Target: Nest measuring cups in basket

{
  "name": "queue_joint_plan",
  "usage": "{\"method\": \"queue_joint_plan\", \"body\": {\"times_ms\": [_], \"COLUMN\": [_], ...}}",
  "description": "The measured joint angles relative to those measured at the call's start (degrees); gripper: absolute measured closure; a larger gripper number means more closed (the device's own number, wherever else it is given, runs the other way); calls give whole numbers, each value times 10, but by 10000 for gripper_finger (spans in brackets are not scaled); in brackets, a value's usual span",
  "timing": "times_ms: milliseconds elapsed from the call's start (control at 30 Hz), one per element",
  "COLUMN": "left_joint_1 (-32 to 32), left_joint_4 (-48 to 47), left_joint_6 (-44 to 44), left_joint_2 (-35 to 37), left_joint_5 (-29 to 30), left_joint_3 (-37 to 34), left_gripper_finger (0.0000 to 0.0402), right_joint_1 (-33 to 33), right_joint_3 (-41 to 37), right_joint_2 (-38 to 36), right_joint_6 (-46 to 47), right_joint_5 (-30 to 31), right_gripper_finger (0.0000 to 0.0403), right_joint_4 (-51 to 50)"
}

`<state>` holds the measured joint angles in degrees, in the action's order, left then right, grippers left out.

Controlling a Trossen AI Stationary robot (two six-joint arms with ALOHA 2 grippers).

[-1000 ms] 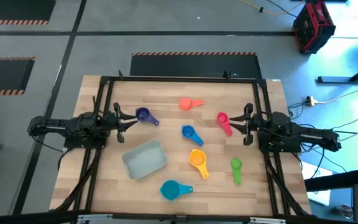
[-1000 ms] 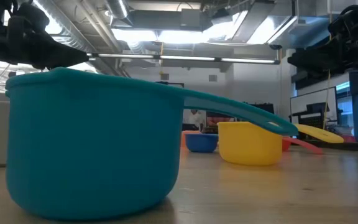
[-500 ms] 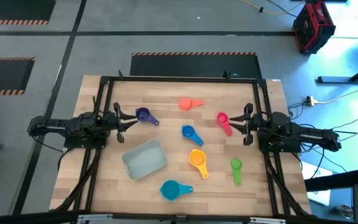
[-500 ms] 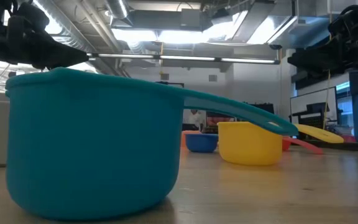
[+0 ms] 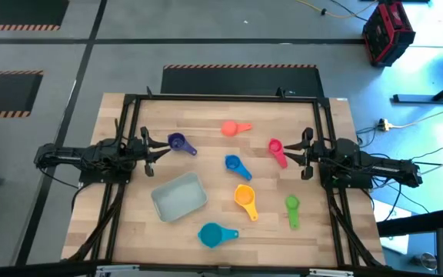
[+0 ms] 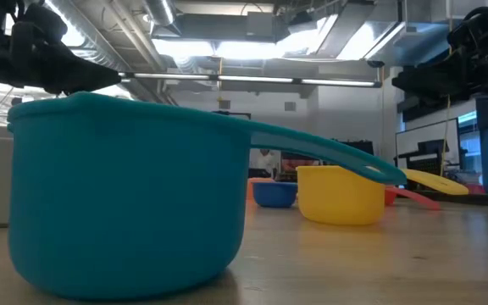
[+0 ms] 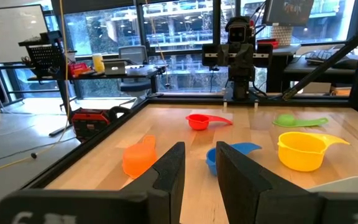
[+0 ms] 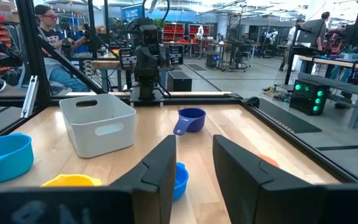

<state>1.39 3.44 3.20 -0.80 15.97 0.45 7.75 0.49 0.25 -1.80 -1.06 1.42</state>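
Seven measuring cups rest, five upright and the coral-orange and green ones upside down, on the wooden table, apart from one another: purple (image 5: 178, 142), coral-orange (image 5: 234, 128), pink-red (image 5: 277, 150), blue (image 5: 235, 164), yellow-orange (image 5: 244, 198), green (image 5: 292, 208) and teal (image 5: 214, 234). The pale grey-blue basket (image 5: 179, 195) sits flat, left of centre, with nothing in it. My left gripper (image 5: 162, 148) hovers at the table's left side near the purple cup. My right gripper (image 5: 292, 154) hovers at the right side beside the pink-red cup. Both are open by a narrow gap (image 7: 200, 168) (image 8: 194, 162).
A black frame (image 5: 221, 98) runs around the table's edges. The teal cup (image 6: 125, 195) stands close to the near edge and fills the low view. Bare wood lies between the cups and along the far edge. A person (image 8: 45, 25) sits in the room beyond the table.
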Motion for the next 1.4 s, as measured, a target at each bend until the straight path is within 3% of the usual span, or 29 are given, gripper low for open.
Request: {"method": "queue_joint_plan", "body": {"times_ms": [300, 467, 1033, 1167, 1400], "left_joint_1": [0, 0, 0, 0, 0], "left_joint_4": [0, 0, 2, 2, 2], "left_joint_6": [0, 0, 0, 0, 0], "left_joint_2": [0, 0, 0, 0, 0], "left_joint_5": [0, 0, 35, 35, 35], "left_joint_3": [0, 0, 0, 0, 0], "left_gripper_finger": [318, 318, 318, 318, 318], "right_joint_1": [0, 0, 0, 0, 0], "right_joint_3": [0, 0, 0, 0, 0], "right_joint_2": [0, 0, 0, 0, 0], "right_joint_6": [1, 46, 110, 135, 136], "right_joint_5": [9, 101, 110, 106, 100], "right_gripper_finger": [288, 285, 282, 256, 171], "right_joint_4": [0, 17, 17, 17, 16]}}
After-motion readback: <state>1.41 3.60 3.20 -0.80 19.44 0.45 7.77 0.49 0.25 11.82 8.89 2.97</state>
